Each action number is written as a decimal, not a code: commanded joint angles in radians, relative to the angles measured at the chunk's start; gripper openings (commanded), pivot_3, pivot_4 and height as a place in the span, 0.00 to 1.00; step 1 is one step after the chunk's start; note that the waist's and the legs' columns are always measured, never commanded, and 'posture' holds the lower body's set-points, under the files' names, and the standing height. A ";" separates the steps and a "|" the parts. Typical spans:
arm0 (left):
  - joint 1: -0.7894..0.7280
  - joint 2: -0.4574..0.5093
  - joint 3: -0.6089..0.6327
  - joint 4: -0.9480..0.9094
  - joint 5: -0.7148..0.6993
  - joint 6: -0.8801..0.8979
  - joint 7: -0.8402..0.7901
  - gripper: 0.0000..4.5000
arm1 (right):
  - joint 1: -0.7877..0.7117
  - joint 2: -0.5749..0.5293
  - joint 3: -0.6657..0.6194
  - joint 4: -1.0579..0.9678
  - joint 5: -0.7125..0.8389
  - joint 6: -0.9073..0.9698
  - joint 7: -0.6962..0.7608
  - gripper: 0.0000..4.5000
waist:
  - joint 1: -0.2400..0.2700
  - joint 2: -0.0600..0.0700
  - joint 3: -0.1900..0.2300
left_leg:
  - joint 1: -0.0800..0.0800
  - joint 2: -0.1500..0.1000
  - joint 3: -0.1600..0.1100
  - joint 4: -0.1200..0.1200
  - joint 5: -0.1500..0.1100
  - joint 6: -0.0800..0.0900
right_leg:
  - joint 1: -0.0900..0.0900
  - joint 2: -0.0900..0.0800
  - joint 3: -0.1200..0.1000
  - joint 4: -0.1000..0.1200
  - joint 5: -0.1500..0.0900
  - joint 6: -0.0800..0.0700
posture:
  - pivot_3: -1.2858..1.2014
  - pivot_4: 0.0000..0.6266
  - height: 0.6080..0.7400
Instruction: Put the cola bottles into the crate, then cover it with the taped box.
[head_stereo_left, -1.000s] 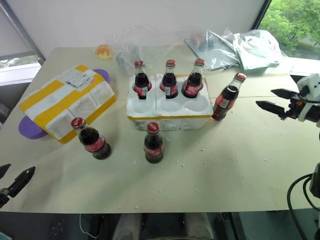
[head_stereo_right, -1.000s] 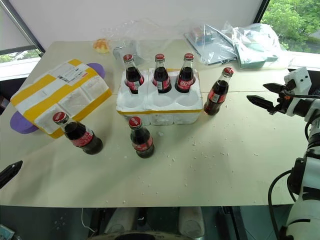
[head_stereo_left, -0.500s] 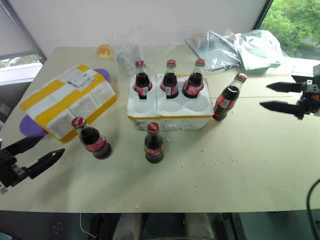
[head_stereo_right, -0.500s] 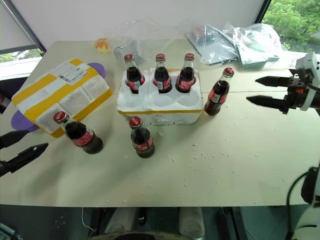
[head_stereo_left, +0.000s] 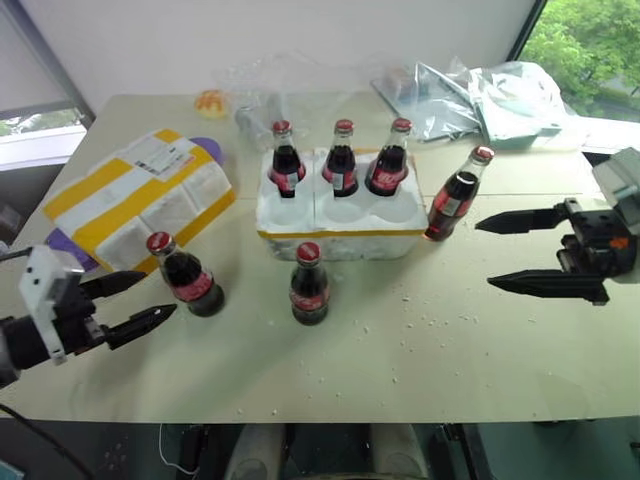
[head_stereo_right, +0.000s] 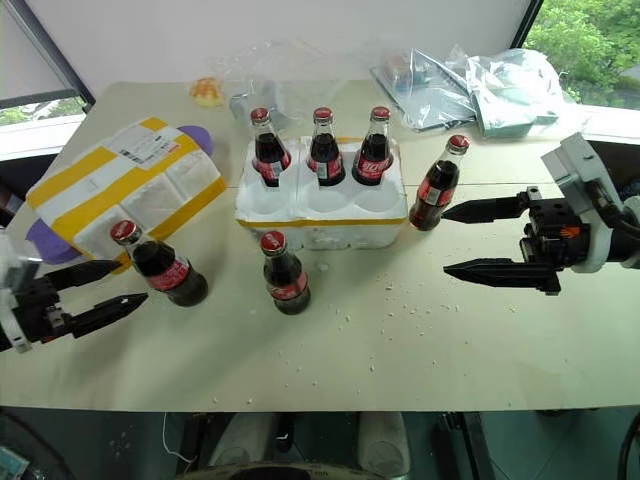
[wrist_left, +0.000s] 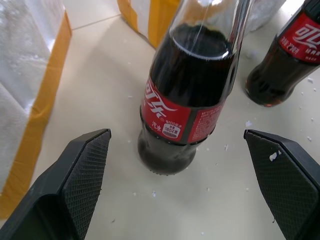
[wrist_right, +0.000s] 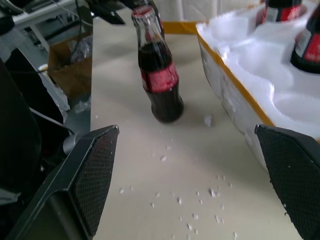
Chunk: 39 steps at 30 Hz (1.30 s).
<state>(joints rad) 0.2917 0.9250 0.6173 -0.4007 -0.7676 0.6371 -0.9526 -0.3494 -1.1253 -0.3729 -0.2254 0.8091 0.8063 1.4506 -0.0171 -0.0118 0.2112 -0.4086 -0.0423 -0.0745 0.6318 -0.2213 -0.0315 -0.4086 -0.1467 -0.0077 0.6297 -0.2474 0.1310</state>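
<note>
Six cola bottles (head_stereo_left: 341, 157): three stand in the crate (head_stereo_left: 340, 215)'s back wells, three on the worktop (head_stereo_left: 450, 340), awaiting loading. The left pincer (head_stereo_left: 128, 304), wide open and empty, lines up on the bottle (wrist_left: 187, 90) beside the one taped box (head_stereo_left: 140, 200). The right pincer (head_stereo_left: 520, 255) gapes empty near another.

A pale beige tabletop (head_stereo_left: 480, 370), strewn with small white crumbs, is set against a plain white wall (head_stereo_left: 300, 35). Green trees are seen through a window (head_stereo_left: 590, 50) at the far right corner, and a dark window frame (head_stereo_left: 45, 60) is seen at the left.
</note>
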 joint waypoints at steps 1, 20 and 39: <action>-0.055 -0.011 -0.059 0.024 0.043 -0.042 0.003 0.99 | -0.001 -0.003 -0.047 -0.058 0.064 0.027 -0.035 1.00 | 0.006 0.000 0.000 | 0.000 0.000 0.000 0.000 0.000 0.000 | 0.000 0.000 0.000 0.000 0.000 0.000 | 0.52 0.24 0.98; -0.282 -0.104 -0.293 0.113 0.137 -0.078 0.029 0.99 | 0.034 -0.001 -0.075 -0.053 0.095 -0.007 -0.062 1.00 | 0.006 -0.001 0.000 | 0.001 0.007 -0.001 0.001 0.000 0.000 | -0.001 0.014 0.000 0.000 0.004 -0.006 | 0.52 0.24 0.98; -0.456 -0.005 -0.250 0.124 0.028 0.083 -0.040 0.63 | 0.045 0.004 -0.083 -0.045 0.117 -0.020 -0.100 1.00 | 0.010 -0.003 0.001 | -0.001 0.007 -0.002 0.001 0.000 0.000 | -0.001 0.014 0.000 -0.001 0.004 -0.006 | 0.52 0.24 0.98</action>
<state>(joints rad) -0.0973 0.8824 0.3240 -0.2519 -0.6785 0.7051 -0.9669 -0.2995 -1.1183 -0.4111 -0.2550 0.9089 0.7997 1.3508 -0.0073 -0.0150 0.2123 -0.4095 -0.0352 -0.0765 0.6328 -0.2212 -0.0313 -0.4098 -0.1328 -0.0076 0.6289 -0.2433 0.1249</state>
